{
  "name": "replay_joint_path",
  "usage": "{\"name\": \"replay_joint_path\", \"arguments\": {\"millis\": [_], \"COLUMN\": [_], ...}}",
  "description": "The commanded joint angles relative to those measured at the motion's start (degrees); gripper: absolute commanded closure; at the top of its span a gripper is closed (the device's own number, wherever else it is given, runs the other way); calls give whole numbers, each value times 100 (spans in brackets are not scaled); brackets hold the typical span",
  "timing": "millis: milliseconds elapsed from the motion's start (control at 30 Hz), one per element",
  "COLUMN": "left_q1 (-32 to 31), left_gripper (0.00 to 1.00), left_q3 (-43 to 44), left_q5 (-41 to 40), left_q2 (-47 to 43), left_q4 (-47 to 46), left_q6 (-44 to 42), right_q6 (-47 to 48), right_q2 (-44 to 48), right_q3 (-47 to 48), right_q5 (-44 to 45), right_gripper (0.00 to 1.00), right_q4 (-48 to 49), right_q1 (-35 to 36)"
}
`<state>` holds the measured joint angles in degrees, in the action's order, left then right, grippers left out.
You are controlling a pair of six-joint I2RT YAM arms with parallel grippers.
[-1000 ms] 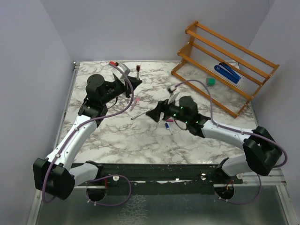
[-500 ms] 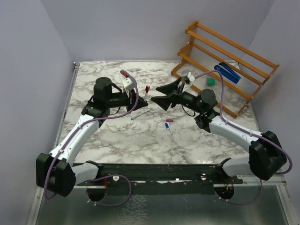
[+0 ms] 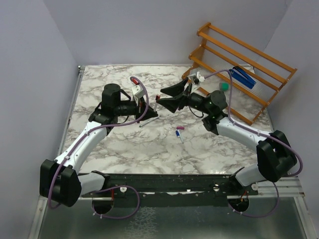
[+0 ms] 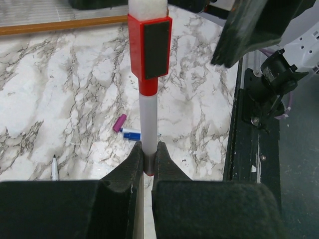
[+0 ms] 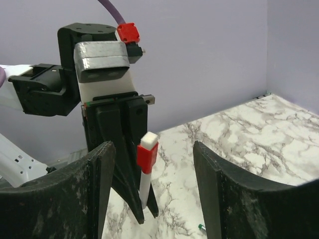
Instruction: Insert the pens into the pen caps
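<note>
From above, we see the left gripper at mid-table, closed on a pen that stands upright with a red cap on top. The right gripper faces it from the right with its fingers wide, one on each side of the pen. Just nearer, a grey pen lies on the table. To its right, a pink cap and a blue pen lie close together.

In the left wrist view, the fingers pinch the pen's white shaft low down. The red cap sits high on it, with a white end above. One right finger hangs at the upper right, clear of the pen.

In the right wrist view, our fingers stand wide apart. The left gripper and the capped pen show in the gap, and we cannot tell how far off they are.
</note>
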<state>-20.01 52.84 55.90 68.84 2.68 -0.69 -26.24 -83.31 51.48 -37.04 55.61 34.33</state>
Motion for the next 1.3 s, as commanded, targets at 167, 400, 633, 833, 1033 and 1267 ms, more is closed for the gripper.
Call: {"name": "replay_joint_path", "arguments": {"millis": [167, 400, 633, 833, 1033, 1267], "left_q1": [-29, -29, -29, -29, -29, -29], "left_gripper": [100, 100, 100, 100, 100, 100], "left_q3": [-72, -98, -66, -13, 119, 419], "left_q5": [268, 228, 101, -163, -759, -1012], "left_q2": [140, 186, 164, 27, -179, -203], "left_q4": [-162, -213, -215, -310, -806, -1360], "left_q6": [-10, -10, -51, -57, -9, 39], "right_q6": [-362, -400, -357, -264, -98, -137], "right_q2": [-454, -555, -548, -545, -590, -805], "right_q3": [315, 389, 339, 279, 169, -82], "right_q5": [-301, -352, -422, -541, -583, -541], "right_gripper": [33, 55, 63, 95, 100, 100], "right_q4": [485, 475, 334, 109, -135, -108], "right_q1": [21, 23, 22, 30, 144, 314]}}
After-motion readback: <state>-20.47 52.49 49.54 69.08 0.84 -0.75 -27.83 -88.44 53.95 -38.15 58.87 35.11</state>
